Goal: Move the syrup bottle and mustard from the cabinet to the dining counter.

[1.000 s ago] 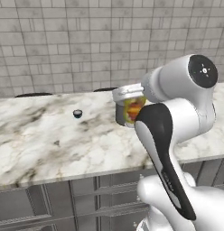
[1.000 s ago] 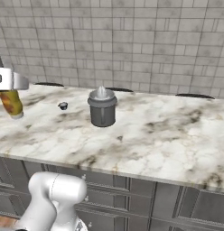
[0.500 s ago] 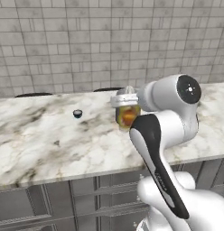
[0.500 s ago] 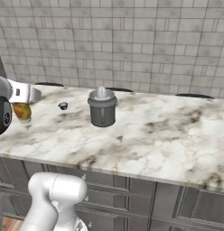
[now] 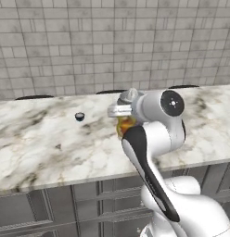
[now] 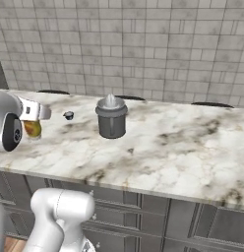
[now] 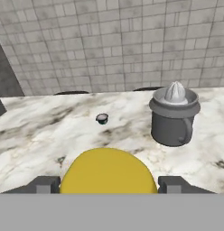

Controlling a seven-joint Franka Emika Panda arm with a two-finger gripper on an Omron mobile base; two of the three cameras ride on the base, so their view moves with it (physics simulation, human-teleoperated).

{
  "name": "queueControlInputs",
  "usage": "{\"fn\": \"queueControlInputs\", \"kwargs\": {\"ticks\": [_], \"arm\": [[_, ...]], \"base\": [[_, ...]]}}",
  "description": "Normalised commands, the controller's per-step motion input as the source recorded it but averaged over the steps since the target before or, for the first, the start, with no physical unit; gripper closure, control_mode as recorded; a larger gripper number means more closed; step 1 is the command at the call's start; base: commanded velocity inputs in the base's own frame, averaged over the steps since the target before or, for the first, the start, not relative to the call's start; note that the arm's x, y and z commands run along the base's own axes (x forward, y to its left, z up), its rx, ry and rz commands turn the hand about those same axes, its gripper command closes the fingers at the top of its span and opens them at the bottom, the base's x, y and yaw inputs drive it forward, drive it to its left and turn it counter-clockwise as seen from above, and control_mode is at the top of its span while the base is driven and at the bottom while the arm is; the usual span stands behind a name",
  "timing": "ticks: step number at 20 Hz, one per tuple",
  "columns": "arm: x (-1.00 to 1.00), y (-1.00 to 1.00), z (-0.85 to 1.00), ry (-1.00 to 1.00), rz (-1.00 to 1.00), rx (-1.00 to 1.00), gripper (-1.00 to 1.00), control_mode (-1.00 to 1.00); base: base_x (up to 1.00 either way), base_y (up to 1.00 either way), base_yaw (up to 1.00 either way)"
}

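Mustard (image 7: 108, 171) sits btwn tool (image 7: 108, 184) tips; grey canister (image 7: 173, 115) & small dark cap (image 7: 102, 118) on marble counter (image 7: 41, 131).

Glossy veined marble dining counter (image 6: 183, 147), matt grey metal canister (image 6: 111, 118), smooth yellow plastic mustard (image 7: 108, 171).

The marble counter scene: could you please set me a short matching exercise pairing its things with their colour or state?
Things:
1. mustard
2. grey canister
3. small dark cap-like thing
4. dining counter

Descriptions:
A. white marble with grey-brown veins
B. yellow, between the pincer fingers
C. tiny, lying alone on the marble
D. upright, with a pale ridged cone on top

Pairs: 1-B, 2-D, 3-C, 4-A
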Motion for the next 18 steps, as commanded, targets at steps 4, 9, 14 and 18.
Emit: {"fn": "queueControlInputs", "kwargs": {"ticks": [4,9,14,18], "arm": [[0.37,0.04,-0.39,0.07,-0.05,0.00,1.00,-1.00],[0.31,0.14,-0.41,0.07,-0.04,0.00,1.00,-1.00],[0.34,0.26,-0.45,0.09,-0.05,0.00,1.00,-1.00],[0.28,0.21,-0.44,0.04,-0.04,0.00,1.00,-1.00]], "base": [[0.00,0.00,0.00],[0.00,0.00,0.00],[0.00,0.00,0.00],[0.00,0.00,0.00]]}}
